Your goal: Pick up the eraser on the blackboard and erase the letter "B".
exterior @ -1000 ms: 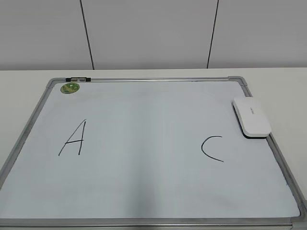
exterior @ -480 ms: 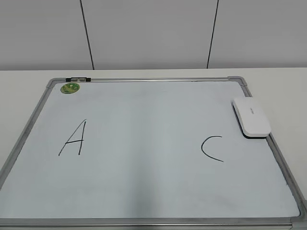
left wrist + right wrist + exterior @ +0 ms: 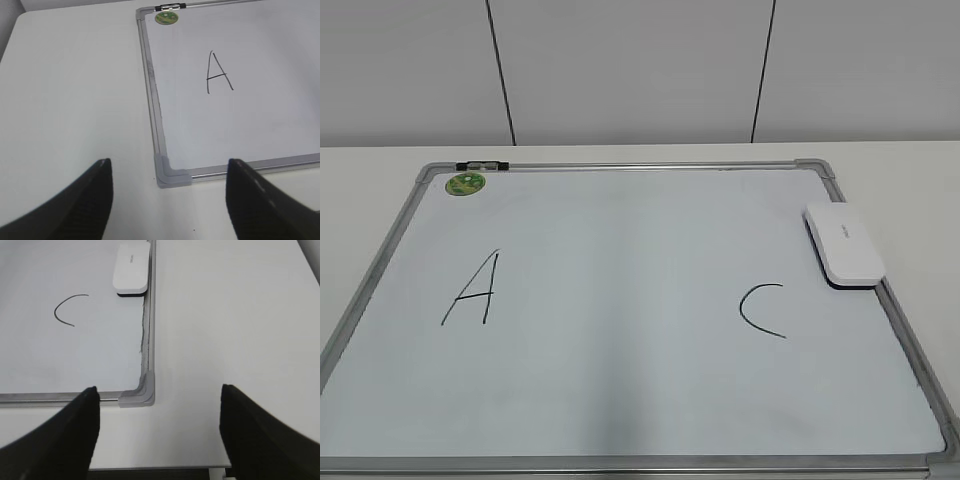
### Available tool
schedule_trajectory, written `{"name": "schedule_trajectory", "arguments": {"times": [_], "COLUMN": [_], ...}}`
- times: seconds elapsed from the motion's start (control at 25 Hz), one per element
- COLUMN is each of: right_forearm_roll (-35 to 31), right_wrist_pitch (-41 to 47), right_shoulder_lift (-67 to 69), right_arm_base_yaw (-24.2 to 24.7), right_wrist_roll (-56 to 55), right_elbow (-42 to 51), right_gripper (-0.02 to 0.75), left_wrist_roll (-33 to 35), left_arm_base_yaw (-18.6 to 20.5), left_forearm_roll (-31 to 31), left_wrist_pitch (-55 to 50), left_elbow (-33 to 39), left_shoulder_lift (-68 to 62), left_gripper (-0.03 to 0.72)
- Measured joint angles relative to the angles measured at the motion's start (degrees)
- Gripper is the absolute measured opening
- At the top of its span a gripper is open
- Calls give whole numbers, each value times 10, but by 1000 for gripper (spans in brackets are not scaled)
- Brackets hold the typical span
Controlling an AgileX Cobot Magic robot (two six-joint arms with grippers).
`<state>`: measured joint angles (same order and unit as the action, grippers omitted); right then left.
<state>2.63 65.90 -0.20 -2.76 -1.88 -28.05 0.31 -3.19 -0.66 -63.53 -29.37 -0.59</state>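
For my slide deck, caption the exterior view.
White plastic eraser rests at the silver-framed whiteboard's right edge; black letters A and C remain.

The bench point(image 3: 380, 170) was a plain white tabletop with a matte finish. Behind its far edge stood a wall point(image 3: 630, 70) of pale grey-white panels, divided by two thin dark vertical seams point(image 3: 500, 70). The lighting was even and diffuse, with soft shadows only. At the near right corner of the bench, a narrow dark strip point(image 3: 150, 474) showed below the front edge.
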Motion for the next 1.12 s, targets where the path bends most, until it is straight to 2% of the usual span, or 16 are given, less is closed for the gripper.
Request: {"name": "schedule_trajectory", "arguments": {"times": [0.16,0.32,1.12], "right_forearm_roll": [0,0,0], "right_wrist_pitch": [-2,-2,-3], "right_shoulder_lift": [-7,-7,-8], "right_arm_base_yaw": [14,15,16], "right_wrist_roll": [0,0,0], "right_elbow": [0,0,0], "right_gripper": [555,555,555], "left_wrist_roll": [1,1,1], "left_arm_base_yaw": [29,40,40], "left_forearm_roll": [0,0,0], "left_wrist_pitch": [1,1,1], "left_elbow": [0,0,0], "left_shoulder_lift": [1,1,1], "left_gripper": [510,500,495]}}
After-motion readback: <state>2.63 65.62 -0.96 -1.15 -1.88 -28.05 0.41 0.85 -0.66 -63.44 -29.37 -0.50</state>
